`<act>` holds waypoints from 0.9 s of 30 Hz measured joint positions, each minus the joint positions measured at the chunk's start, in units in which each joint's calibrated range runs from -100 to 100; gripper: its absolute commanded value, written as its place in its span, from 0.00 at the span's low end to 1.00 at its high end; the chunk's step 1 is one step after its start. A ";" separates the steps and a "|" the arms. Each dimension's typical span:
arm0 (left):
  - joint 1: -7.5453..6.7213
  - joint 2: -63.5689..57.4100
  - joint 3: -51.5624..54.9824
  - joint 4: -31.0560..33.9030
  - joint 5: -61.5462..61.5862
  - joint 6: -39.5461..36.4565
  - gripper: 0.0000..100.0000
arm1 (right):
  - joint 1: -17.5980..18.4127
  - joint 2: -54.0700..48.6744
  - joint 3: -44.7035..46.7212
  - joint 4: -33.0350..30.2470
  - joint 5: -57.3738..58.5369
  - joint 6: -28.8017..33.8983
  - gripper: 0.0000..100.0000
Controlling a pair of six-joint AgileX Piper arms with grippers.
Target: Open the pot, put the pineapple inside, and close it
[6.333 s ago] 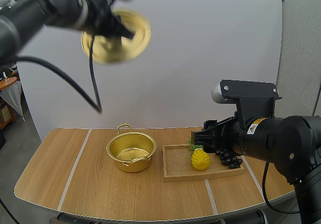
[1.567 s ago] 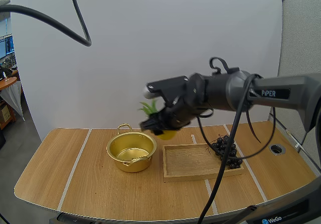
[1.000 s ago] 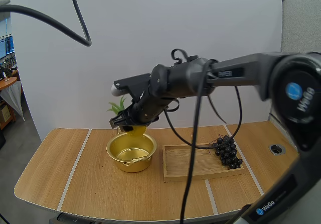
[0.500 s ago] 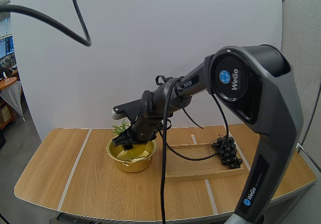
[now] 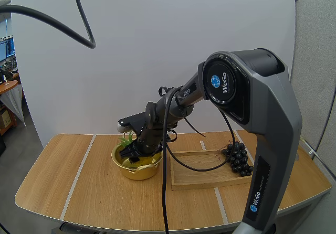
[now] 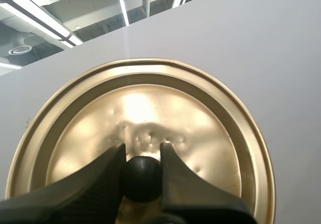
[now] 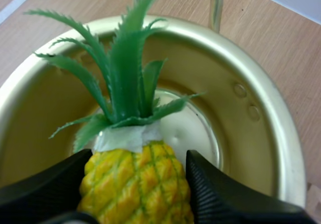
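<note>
1. Right pincer (image 7: pixel 139 158) clamps the pineapple (image 7: pixel 136 186). One ribbed finger (image 7: pixel 228 196) sits on each side of the yellow body, with the green leaves pointing up and away from the fingers.
2. The pineapple is inside the mouth of the gold pot (image 5: pixel 138 170), above the shiny pot floor. Its underside is hidden, so can't tell if it touches the bottom.
3. In the high view the right arm reaches from the right down into the pot, pincer (image 5: pixel 131 154) at the rim, leaves (image 5: pixel 126 139) sticking out over the far edge.
4. The pot stands open on the desk (image 5: pixel 79 192), left of centre, one loop handle on the far side and one on the near side.
5. Left pincer (image 6: pixel 142 153) is narrow, nipping the black knob (image 6: pixel 143 180) of the gold lid (image 6: pixel 200 128), which it holds high above the desk's left part.
6. Wooden tray (image 5: pixel 207 177) is just right of the pot, with dark grapes (image 5: pixel 239 159) on its right end.
</note>
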 measured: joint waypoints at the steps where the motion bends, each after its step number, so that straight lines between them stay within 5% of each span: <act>1: 0.00 0.00 0.00 0.00 0.00 0.00 0.00 | 0.00 0.00 0.00 0.00 0.22 0.00 0.22; 5: 0.00 0.00 0.00 0.00 0.00 0.00 0.00 | 0.00 0.00 -0.11 0.00 1.21 0.00 1.00; 19: 0.00 0.00 0.00 0.00 0.00 0.00 0.00 | 0.00 -0.50 -0.11 0.00 3.71 0.00 1.00; 27: 0.00 0.00 0.00 0.00 0.00 0.00 0.00 | 0.00 -9.82 -0.11 0.00 6.28 0.00 1.00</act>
